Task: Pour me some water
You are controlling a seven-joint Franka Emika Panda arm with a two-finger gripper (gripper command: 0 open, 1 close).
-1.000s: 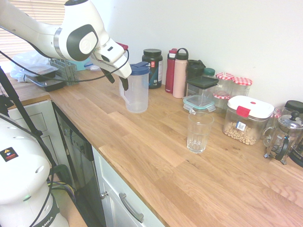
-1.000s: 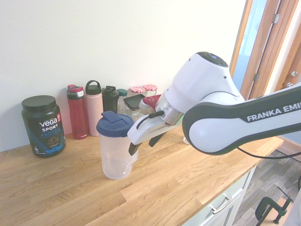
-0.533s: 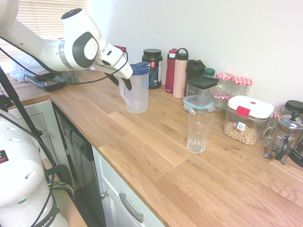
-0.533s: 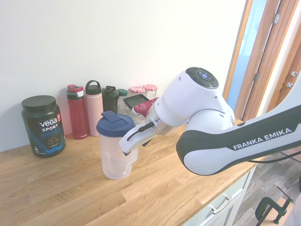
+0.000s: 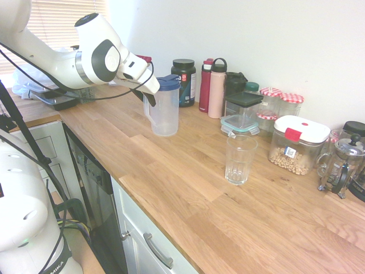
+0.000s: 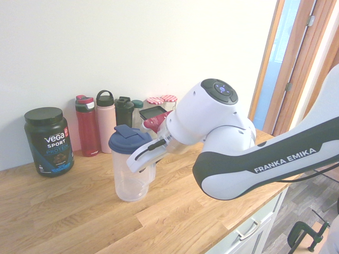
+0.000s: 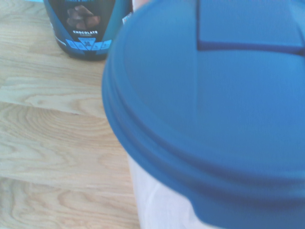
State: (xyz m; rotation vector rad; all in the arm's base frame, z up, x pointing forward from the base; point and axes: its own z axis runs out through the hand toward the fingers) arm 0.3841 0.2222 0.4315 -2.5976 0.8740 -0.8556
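**Blue-lidded pitcher at the claw, grip unclear**

We see the wooden counter (image 5: 188, 188) bearing the clear pitcher (image 5: 165, 108) upright, well apart from the glass (image 5: 239, 158). Our gripper (image 5: 149, 98) sits against its handle side; we cannot tell the spread of its fingertips.

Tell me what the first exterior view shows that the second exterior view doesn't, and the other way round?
Only the first exterior view shows the empty drinking glass, the container of nuts and the French press further along the counter. Only the second shows the wooden door frame. Both show the blue-lidded pitcher with the tool at its handle, the protein tub and the red bottle.
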